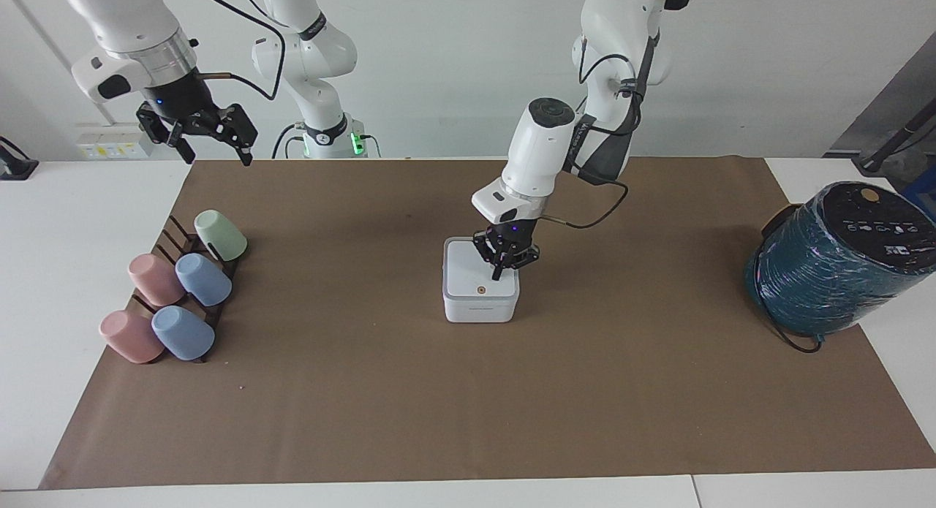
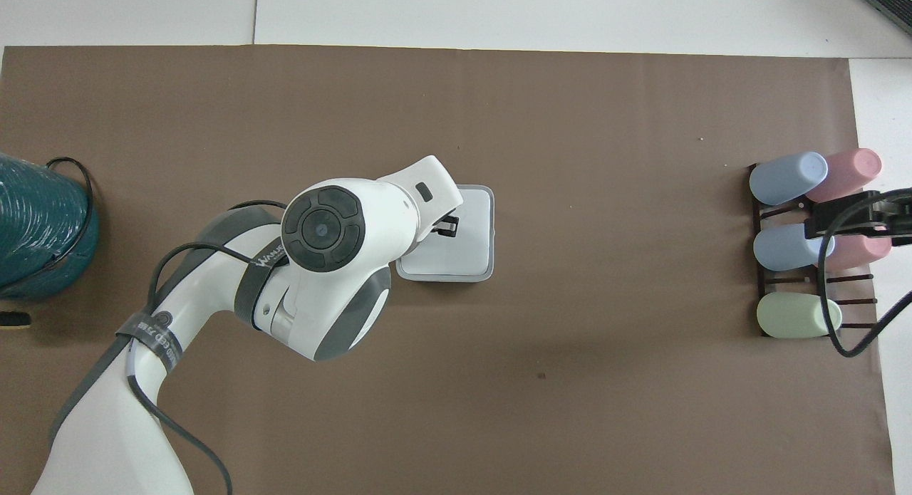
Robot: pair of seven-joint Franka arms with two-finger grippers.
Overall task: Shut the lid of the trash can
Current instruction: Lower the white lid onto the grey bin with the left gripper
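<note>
The small white trash can (image 1: 480, 309) stands in the middle of the brown mat. Its white lid (image 1: 466, 270) lies flat down on the rim, with the orange dot facing up; it also shows in the overhead view (image 2: 472, 231). My left gripper (image 1: 498, 275) is shut, and its tip rests on the lid's top at the edge toward the left arm's end of the table. In the overhead view the left gripper (image 2: 449, 226) is partly covered by its own arm. My right gripper (image 1: 216, 157) is open and empty, and waits in the air above the cup rack.
A dark rack with several pastel cups (image 1: 178, 294) stands at the right arm's end of the table. A large teal wrapped cylinder (image 1: 833, 267) with a black cable stands at the left arm's end. The brown mat (image 1: 468, 406) covers most of the table.
</note>
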